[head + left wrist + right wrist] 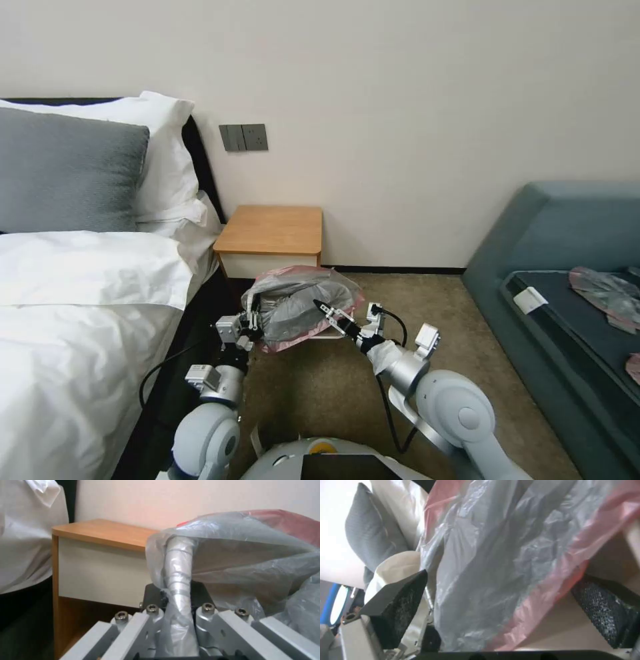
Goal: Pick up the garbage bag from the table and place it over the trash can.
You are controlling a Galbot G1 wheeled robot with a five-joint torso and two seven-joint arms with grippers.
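Garbage bag (303,303) at frame centre, long axis left-right, left gripper (251,319) clamping its twisted edge, right gripper (328,311) spread apart inside the pink rim, table (273,230) behind.

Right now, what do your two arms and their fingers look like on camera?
Both arms are silver-grey with rounded joint housings and small white boxes mounted near the wrists. A black cable loops along each. The right gripper has black, textured fingers; the left gripper has pale grey metal linkages with hex bolts.

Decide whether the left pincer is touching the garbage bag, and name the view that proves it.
Touching. The left wrist view shows a twisted strand of the garbage bag pinched between the shut fingers of the left pincer.
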